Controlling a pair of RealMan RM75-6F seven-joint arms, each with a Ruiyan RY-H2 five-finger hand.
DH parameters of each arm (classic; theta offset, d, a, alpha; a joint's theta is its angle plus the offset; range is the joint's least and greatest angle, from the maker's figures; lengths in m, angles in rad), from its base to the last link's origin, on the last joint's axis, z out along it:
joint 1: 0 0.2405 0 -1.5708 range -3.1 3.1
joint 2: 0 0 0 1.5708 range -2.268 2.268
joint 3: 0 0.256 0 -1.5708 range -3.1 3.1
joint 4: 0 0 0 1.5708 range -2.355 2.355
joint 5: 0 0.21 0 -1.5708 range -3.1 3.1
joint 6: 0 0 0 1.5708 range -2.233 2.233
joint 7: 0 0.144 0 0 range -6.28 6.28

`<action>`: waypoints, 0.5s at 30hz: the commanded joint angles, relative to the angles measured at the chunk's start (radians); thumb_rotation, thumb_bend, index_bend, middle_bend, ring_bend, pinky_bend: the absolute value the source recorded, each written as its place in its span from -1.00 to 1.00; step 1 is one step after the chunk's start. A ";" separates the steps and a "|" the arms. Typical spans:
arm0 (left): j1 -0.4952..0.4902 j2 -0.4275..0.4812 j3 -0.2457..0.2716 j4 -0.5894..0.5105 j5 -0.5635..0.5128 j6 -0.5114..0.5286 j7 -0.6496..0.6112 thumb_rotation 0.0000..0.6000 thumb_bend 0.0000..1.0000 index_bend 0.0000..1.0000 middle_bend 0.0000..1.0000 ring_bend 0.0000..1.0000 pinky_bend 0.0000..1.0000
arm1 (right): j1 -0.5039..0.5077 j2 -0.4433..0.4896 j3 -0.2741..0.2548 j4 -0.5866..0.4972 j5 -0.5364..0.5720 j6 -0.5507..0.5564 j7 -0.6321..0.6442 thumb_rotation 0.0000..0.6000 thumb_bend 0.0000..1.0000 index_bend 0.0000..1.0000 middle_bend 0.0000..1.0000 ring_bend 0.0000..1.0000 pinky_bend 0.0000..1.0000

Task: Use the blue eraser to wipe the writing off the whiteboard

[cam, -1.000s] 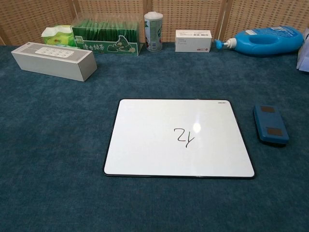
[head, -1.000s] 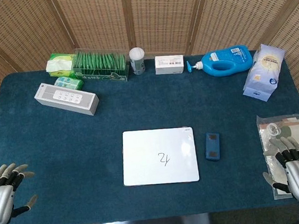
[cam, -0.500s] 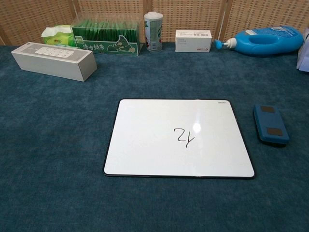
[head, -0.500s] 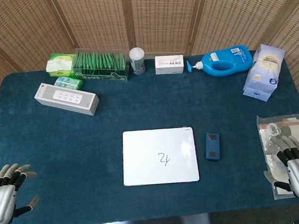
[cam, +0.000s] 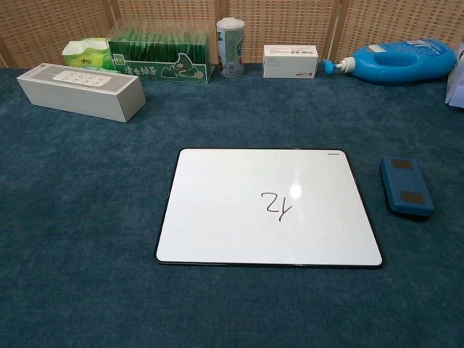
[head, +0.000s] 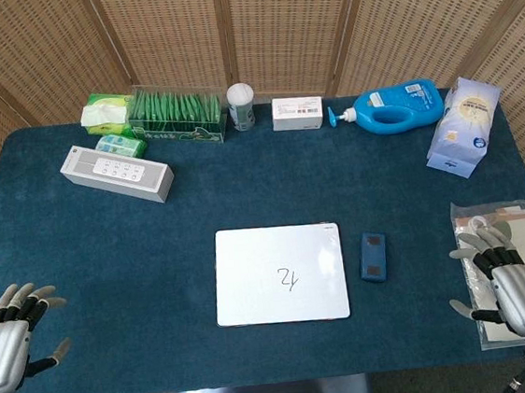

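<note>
A white whiteboard (head: 280, 273) (cam: 264, 206) lies flat in the middle of the blue table, with a short black scribble (head: 287, 277) (cam: 276, 204) near its centre. The blue eraser (head: 374, 257) (cam: 406, 186) lies on the cloth just right of the board, apart from it. My left hand (head: 5, 341) hovers at the table's near left corner, fingers spread and holding nothing. My right hand (head: 509, 285) is at the near right edge, fingers spread, empty, well right of the eraser. Neither hand shows in the chest view.
Along the back stand a grey box (head: 116, 173), a tissue pack (head: 108, 110), a green tea box (head: 179, 113), a white can (head: 241, 106), a small white carton (head: 297, 113), a blue bottle (head: 396, 105) and a pale bag (head: 463, 125). A plastic packet (head: 499, 233) lies under my right hand.
My right hand has shifted slightly left and forward, its fingers spreading wider. My left hand has barely moved. Board and eraser are unmoved.
</note>
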 commanded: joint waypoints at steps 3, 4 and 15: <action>-0.013 0.005 -0.012 -0.008 -0.010 -0.010 0.011 1.00 -0.33 -0.36 -0.53 -0.74 -1.00 | 0.071 0.046 0.012 -0.043 0.028 -0.111 -0.011 0.69 -0.93 -0.28 -0.64 -1.00 -1.00; -0.015 0.005 -0.014 -0.010 -0.011 -0.012 0.012 1.00 -0.34 -0.36 -0.53 -0.74 -1.00 | 0.080 0.050 0.014 -0.048 0.031 -0.126 -0.010 0.44 -0.93 -0.24 -0.64 -1.00 -1.00; -0.057 -0.004 -0.022 -0.018 -0.053 -0.087 -0.007 1.00 -0.33 -0.36 -0.53 -0.74 -1.00 | 0.263 0.015 0.064 -0.055 0.114 -0.380 0.006 -0.27 -0.93 -0.24 -0.69 -1.00 -1.00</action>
